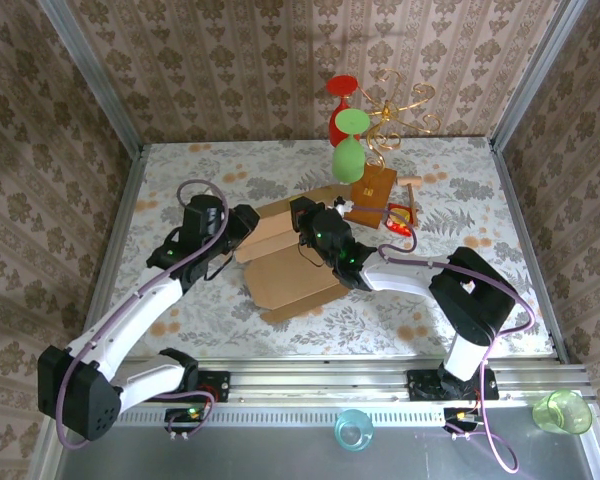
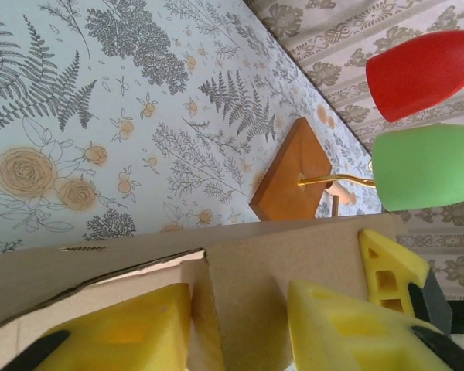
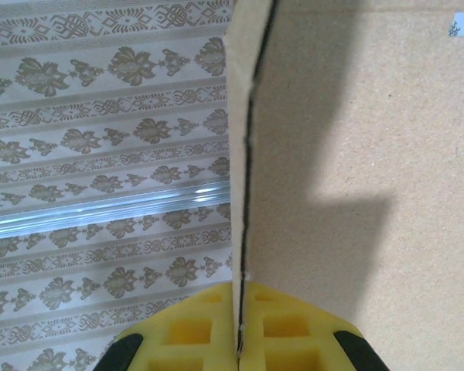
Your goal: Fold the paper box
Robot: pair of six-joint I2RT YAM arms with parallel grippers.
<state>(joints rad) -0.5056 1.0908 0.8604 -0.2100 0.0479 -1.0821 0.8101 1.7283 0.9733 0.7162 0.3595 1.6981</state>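
The box lay half-formed in the middle of the table, between your two arms, its panels partly raised and not yet locked.

Your right fingers were pinched shut on the edge of an upright panel, the cardboard sandwiched thin between them. In the top view they sat at the box's far edge.

Your left fingers stood partly open against the left flap, one on each side of a slit in the cardboard. Whether they had any real hold on that flap I could not tell; a plain gap showed between them.

By my reading, you were in the middle of raising and tucking a side wall: the right arm steadied one panel while the left arm worked the neighbouring flap.

The next move probably called for the left fingers to close on the flap or push it inward along its crease, with the right grip opening to release its panel.
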